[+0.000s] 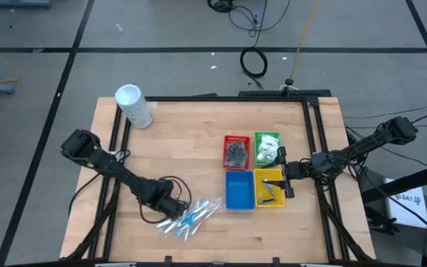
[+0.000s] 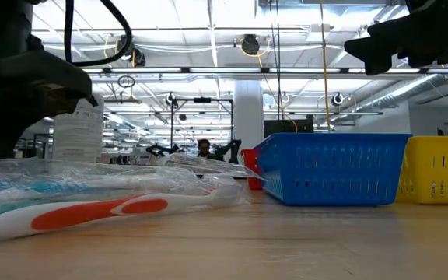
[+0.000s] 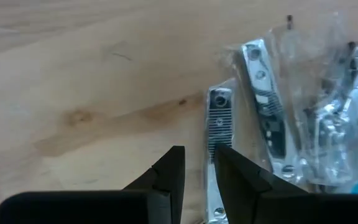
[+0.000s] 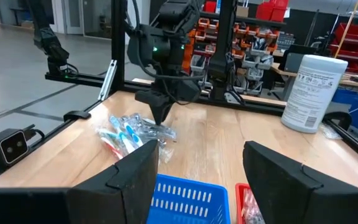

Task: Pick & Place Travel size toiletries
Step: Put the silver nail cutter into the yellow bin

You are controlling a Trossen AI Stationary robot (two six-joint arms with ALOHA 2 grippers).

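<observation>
A pile of clear-wrapped toiletries [image 1: 189, 217] lies near the table's front edge: blue-and-white toothbrushes [image 4: 128, 132], an orange-and-white one [image 2: 92, 214] and metal nail clippers [image 3: 263, 106]. My left gripper [image 1: 173, 207] points straight down at the pile's left end. Its fingers [image 3: 199, 149] stand a narrow gap apart over one wrapped clipper [image 3: 218, 121]. My right gripper [image 1: 288, 182] hangs level above the yellow tray [image 1: 270, 178], partly open and empty. My left gripper comes from above, pointing down, with its fingers [image 3: 232, 171] lying along the wrapped clipper's handle end [image 3: 212, 208], which shows in the gap between them. The clipper lies flat on the table. Whether the fingers touch it I cannot tell.
Red [image 1: 236, 141], green [image 1: 267, 136], blue [image 1: 239, 189] and yellow trays sit in a square at the right. The red one holds dark bundles and the green one white packets. A tall white tub [image 1: 133, 105] stands at the far left corner. A black frame [image 1: 213, 99] runs around the table.
</observation>
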